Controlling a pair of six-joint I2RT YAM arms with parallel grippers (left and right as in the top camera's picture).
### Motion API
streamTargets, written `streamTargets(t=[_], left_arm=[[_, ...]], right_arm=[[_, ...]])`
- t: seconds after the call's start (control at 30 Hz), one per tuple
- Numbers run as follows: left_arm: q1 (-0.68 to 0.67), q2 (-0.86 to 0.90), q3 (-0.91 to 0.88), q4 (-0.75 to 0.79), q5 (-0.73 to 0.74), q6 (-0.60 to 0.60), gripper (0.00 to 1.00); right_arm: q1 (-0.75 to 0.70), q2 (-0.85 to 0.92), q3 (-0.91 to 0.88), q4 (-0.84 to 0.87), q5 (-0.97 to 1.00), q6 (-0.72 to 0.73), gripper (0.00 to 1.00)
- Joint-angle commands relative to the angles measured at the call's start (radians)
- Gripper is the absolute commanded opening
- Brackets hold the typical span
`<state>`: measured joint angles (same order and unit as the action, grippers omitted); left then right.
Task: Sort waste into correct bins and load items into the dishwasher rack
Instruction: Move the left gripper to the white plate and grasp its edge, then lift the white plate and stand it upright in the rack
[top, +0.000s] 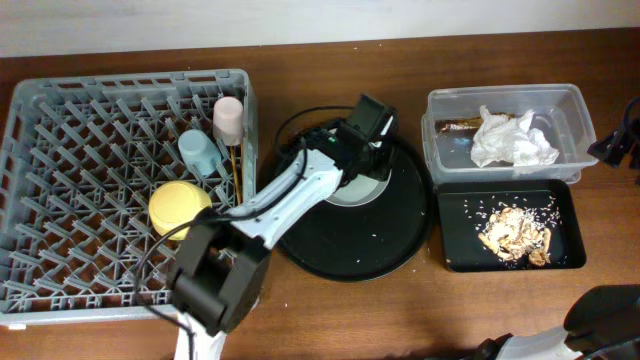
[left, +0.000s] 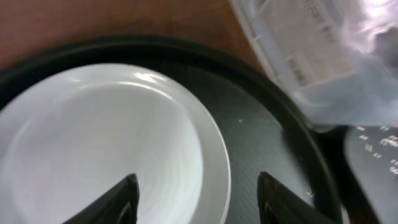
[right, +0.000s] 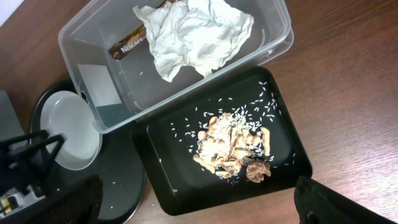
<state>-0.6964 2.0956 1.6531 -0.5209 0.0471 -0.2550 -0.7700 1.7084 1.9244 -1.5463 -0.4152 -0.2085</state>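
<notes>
The left end effector (top: 362, 160) hovers at the plate (top: 358, 193), seemingly the last dish outside the dishwasher rack (top: 60, 200), where the yellow bowl (top: 180, 205), blue cup (top: 200, 153) and pink cup (top: 229, 118) already sit. From the left wrist, its fingers (left: 118, 202) are spread and released, straddling the plate's rim on the round black tray (left: 261, 124). The clear tub (left: 323, 56) crowds close ahead. From the right wrist, the right end effector (right: 199, 208) gapes empty above the black tray (right: 161, 143) of food scraps (right: 233, 146).
</notes>
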Motion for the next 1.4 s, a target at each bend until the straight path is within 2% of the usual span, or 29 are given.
streamTargets(t=[0.0,0.57,0.8,0.83,0.9,0.97,1.03,1.13,1.2,1.37], left_arm=[[-0.017,0.069,-0.004,0.029,-0.017,0.002,0.56],[-0.098,0.100,-0.009,0.032,-0.023,0.001,0.55],[-0.098,0.127,-0.035,0.034,-0.081,0.001,0.52],[-0.100,0.132,-0.035,0.034,-0.081,0.001,0.49],[-0.108,0.170,-0.035,0.030,-0.080,0.001,0.32],[-0.109,0.183,-0.035,0.030,-0.080,0.001,0.23],[-0.109,0.188,-0.035,0.030,-0.080,0.001,0.16],[-0.109,0.187,-0.027,0.034,-0.080,0.001,0.11],[-0.108,0.181,-0.011,0.026,-0.080,0.001,0.00],[-0.104,0.073,0.084,-0.067,-0.081,0.002,0.00]], right_arm=[[-0.003,0.000,0.021,-0.001,0.005,0.008,0.98],[-0.003,0.000,0.021,-0.001,0.006,0.008,0.98],[-0.003,0.000,0.021,-0.001,0.005,0.008,0.98],[-0.003,0.000,0.021,-0.001,0.005,0.008,0.98],[-0.003,0.000,0.021,-0.001,0.005,0.008,0.98],[-0.003,0.000,0.021,-0.001,0.006,0.008,0.98],[-0.003,0.000,0.021,-0.001,0.005,0.008,0.98],[-0.003,0.000,0.021,-0.001,0.006,0.008,0.98],[-0.003,0.000,0.021,-0.001,0.005,0.008,0.98],[-0.003,0.000,0.021,-0.001,0.005,0.008,0.98]])
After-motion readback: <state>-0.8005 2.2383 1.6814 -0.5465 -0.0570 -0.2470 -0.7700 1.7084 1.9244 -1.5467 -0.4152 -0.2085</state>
